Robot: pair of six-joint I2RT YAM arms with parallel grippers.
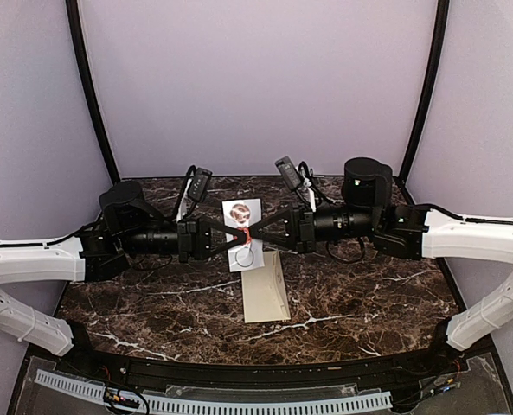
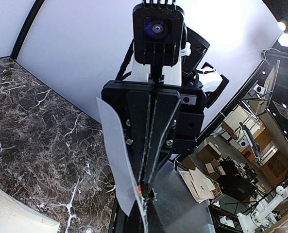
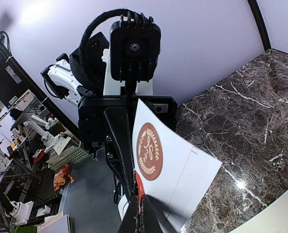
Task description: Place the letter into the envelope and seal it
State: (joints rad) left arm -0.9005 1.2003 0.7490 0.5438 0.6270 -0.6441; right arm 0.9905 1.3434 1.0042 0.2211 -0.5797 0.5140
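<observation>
Cream envelope (image 1: 266,290) lies beneath left end effector (image 1: 236,235) and right end effector (image 1: 258,232), both clamping white sheet (image 1: 241,213).

One envelope (image 1: 266,292), one sticker sheet (image 1: 253,210) (one brown seal (image 3: 149,151)), two arms (image 1: 148,238) (image 1: 347,223).

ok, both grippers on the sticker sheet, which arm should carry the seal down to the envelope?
Right, marginally. Both the left gripper and right gripper are shut on the sticker sheet, but the cream envelope lies slightly toward the right arm's side.
</observation>
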